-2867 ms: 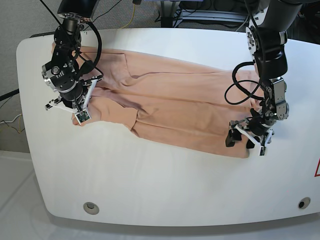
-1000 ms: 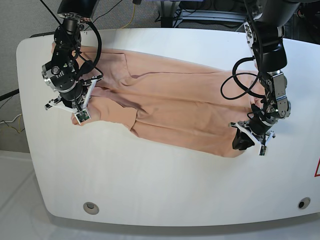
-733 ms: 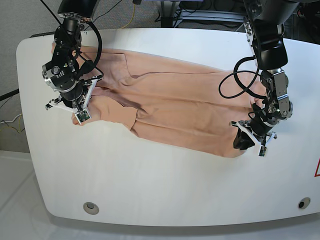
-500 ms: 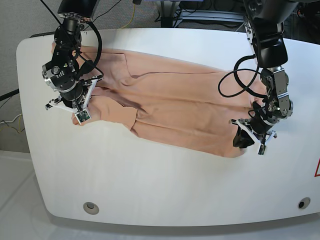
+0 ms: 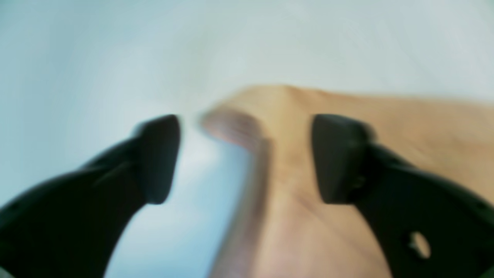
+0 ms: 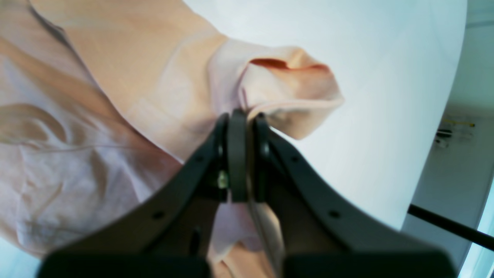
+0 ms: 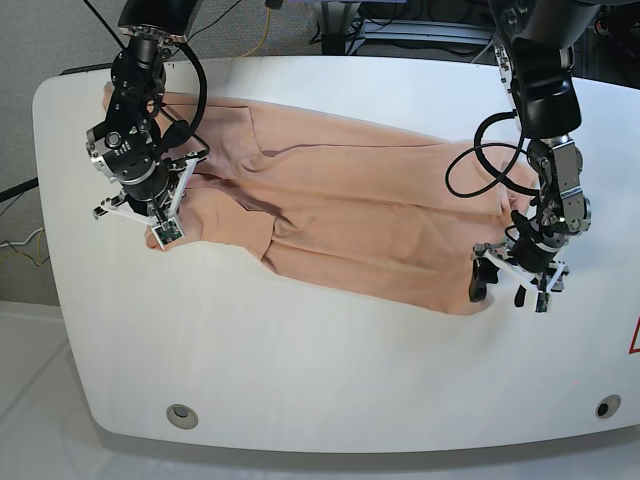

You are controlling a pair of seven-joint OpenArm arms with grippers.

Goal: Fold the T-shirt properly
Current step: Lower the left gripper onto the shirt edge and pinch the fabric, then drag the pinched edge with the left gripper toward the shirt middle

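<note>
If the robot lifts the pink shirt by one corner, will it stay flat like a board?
Probably not. The T-shirt lies wrinkled and creased on the table, so it looks soft and would likely droop. Where the right gripper pinches it, the cloth bunches, suggesting it is thin and light.

The left wrist view is all blurry, so the edge of the T-shirt (image 5: 347, 127) looks smeared. In the right wrist view the right gripper (image 6: 242, 127) covers part of the cloth, and the shirt runs off the left edge. In the base view both arms are cut off at the top.
</note>
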